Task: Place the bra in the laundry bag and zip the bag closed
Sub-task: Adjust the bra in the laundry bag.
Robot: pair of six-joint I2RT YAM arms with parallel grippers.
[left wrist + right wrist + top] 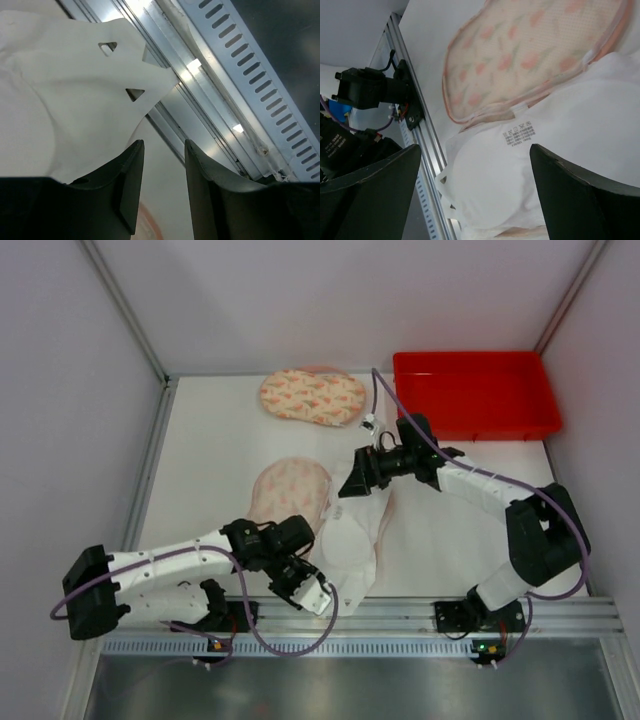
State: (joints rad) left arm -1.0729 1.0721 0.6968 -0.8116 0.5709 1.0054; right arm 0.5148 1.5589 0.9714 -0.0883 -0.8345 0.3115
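A white bra (355, 535) lies flat in the middle of the table, its left edge overlapping a pink-patterned mesh laundry bag (285, 490). My left gripper (322, 595) sits at the bra's near end by the table edge. In the left wrist view its jaws (162, 145) are open with only table between them, and the bra's strap end (65, 95) lies just ahead. My right gripper (348, 485) hovers over the bra's far end. It (475, 150) is open wide above the bra (520, 175), with the bag (520, 55) beyond.
A second patterned bag (312, 397) lies at the back of the table. A red bin (475, 395) stands at the back right. The aluminium rail (400, 615) runs along the near edge, close under the left gripper (215, 100).
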